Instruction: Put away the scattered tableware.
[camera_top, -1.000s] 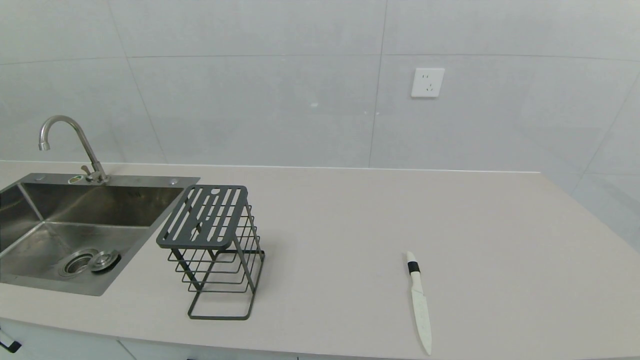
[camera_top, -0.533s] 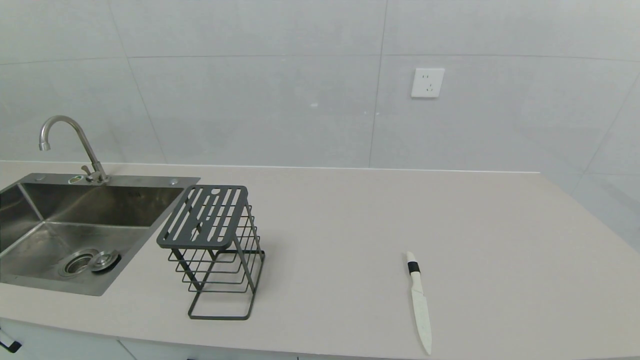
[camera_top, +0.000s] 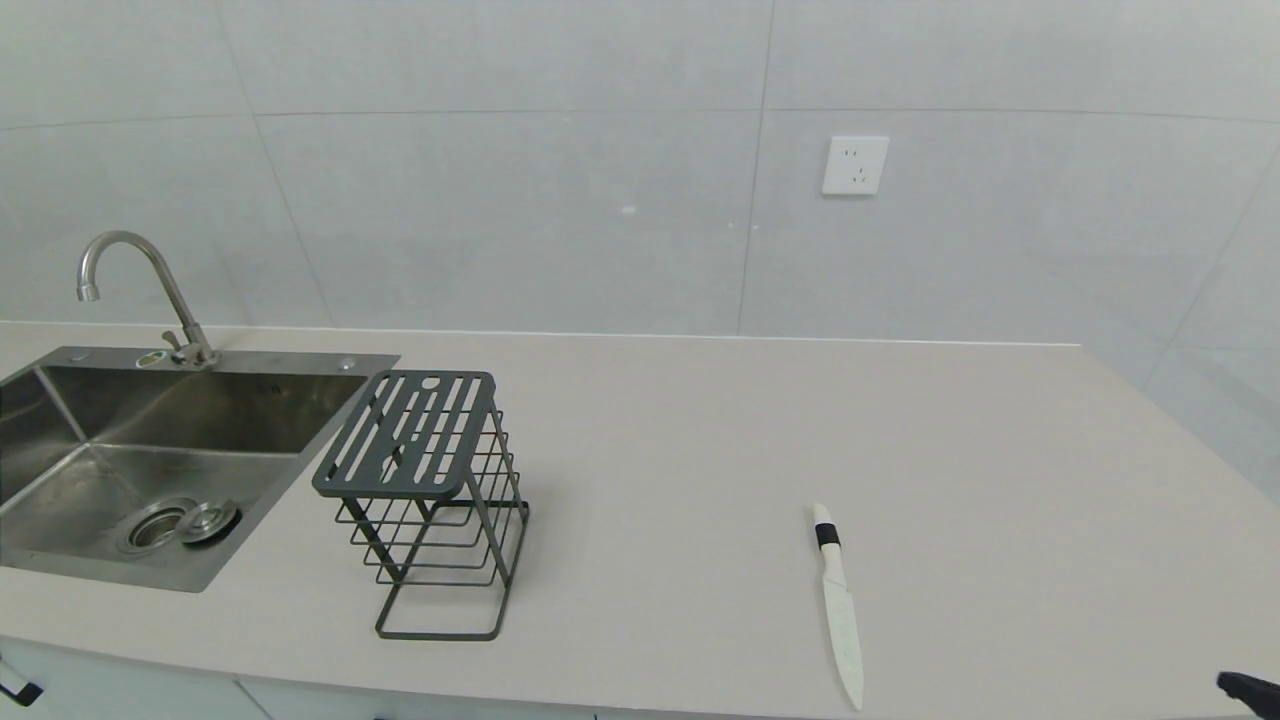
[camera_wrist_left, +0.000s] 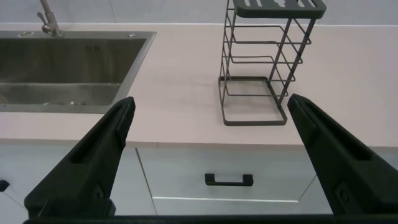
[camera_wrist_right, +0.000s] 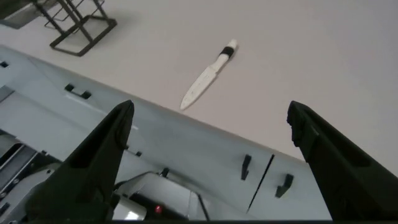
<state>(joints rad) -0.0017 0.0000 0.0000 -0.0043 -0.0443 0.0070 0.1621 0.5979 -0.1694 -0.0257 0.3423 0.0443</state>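
A white knife with a black band on its handle lies flat on the counter at the right front, blade toward the front edge; the right wrist view has the knife too. A dark wire knife rack with a slotted top stands by the sink; the rack is ahead of my left gripper, which is open and held above counter height before the cabinet front. My right gripper is open, off the counter's front edge, short of the knife. A dark tip shows at the head view's lower right corner.
A steel sink with a curved tap takes the counter's left end. A tiled wall with a socket closes the back. Drawers with dark handles run under the counter. Bare counter lies between rack and knife.
A dark tip has come into the head view's lower right corner. The knife and the rack have not moved.
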